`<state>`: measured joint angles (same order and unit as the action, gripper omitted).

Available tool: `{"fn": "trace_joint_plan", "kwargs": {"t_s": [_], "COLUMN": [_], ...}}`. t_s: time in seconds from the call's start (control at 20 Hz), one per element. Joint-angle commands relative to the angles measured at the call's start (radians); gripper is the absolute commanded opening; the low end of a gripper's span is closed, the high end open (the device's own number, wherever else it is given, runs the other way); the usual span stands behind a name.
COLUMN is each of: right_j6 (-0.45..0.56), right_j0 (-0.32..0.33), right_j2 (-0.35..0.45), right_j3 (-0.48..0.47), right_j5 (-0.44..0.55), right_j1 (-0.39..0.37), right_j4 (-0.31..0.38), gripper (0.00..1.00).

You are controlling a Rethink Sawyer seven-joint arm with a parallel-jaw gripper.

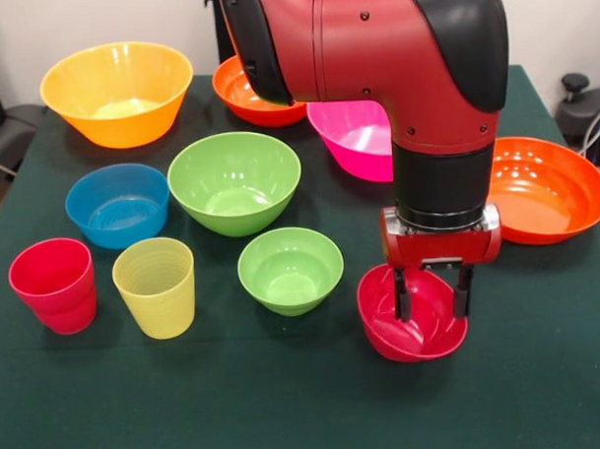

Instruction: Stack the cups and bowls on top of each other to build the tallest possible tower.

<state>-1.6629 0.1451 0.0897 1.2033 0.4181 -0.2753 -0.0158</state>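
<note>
Your hand [433, 301] hangs over the red bowl [412, 329] at the front right of the green-clothed worktop [287, 412], both fingers dipped inside the bowl and set moderately apart; whether the far rim is pinched cannot be told, though the bowl sits tilted toward the camera, which suggests contact. No tower exists yet; every piece stands apart. Items to the hand's picture-left: small green bowl [290, 269] nearest, then yellow cup [155, 286] and red cup [54, 285] upright in the front row. Behind them: large green bowl [234, 180], blue bowl [117, 204], large yellow-orange bowl [117, 93]. Behind the arm: an orange bowl [246, 96], pink bowl [351, 136]; wide orange bowl [543, 188] at right. Round pieces, no long axis; the small green bowl is likely your closest stacking partner, straight across to picture-left.
</note>
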Motion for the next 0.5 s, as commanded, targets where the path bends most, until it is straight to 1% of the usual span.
{"fn": "trace_joint_plan", "kwargs": {"t_s": [0.05, 0.2, 0.5], "right_j6": [-0.110, -0.106, -0.100], "right_j0": [-0.018, -0.019, -0.012], "right_j2": [0.075, 0.070, 0.076], "right_j3": [0.000, -0.010, 0.010], "right_j5": [0.023, 0.064, 0.087], "right_j1": [0.032, 0.017, -0.009], "right_j4": [-0.013, -0.019, -0.025], "gripper": [1.00, 1.00, 1.00]}}
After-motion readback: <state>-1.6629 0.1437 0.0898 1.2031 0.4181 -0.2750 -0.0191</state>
